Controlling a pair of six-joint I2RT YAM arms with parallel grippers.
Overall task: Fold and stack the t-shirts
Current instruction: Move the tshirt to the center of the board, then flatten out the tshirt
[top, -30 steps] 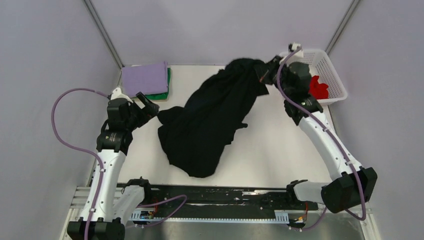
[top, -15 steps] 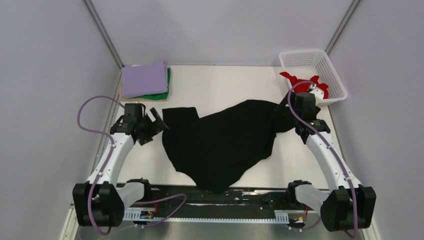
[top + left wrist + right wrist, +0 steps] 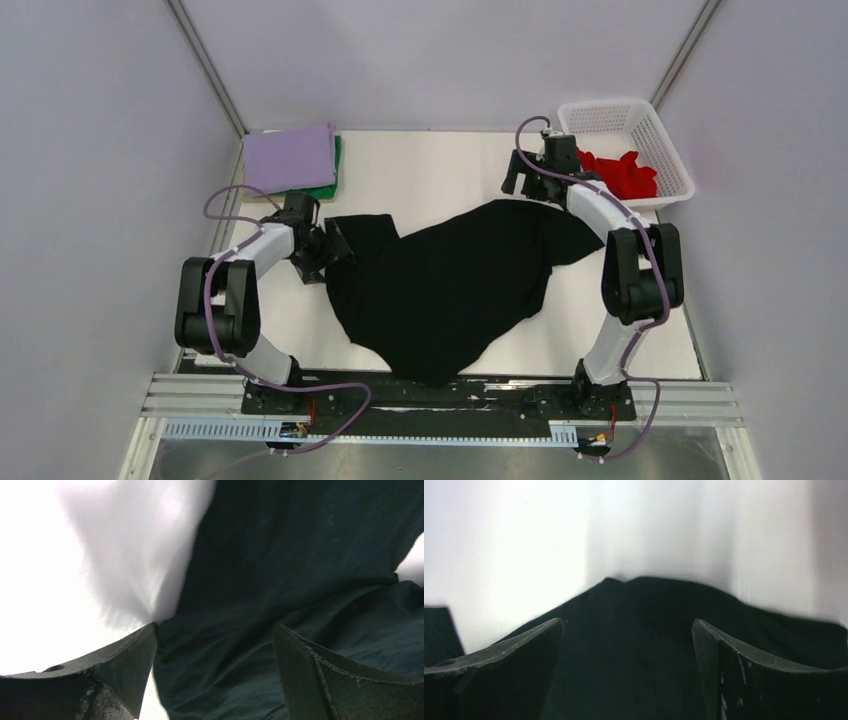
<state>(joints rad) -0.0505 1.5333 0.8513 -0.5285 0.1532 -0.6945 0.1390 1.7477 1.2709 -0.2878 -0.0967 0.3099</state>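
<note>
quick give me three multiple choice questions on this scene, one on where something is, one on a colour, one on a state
1. The red t-shirt lies: A in the white basket; B folded at the far left corner; C held aloft.
2. At the far left corner, the top t-shirt is: A green; B lilac; C black.
3. The black t-shirt is: A folded square; B lifted in the air; C spread loose on the table.

Answers: 1 A, red cloth shows inside the lattice walls. 2 B, lilac cloth covers the one beneath. 3 C, it lies flat but rumpled, not folded.
</note>
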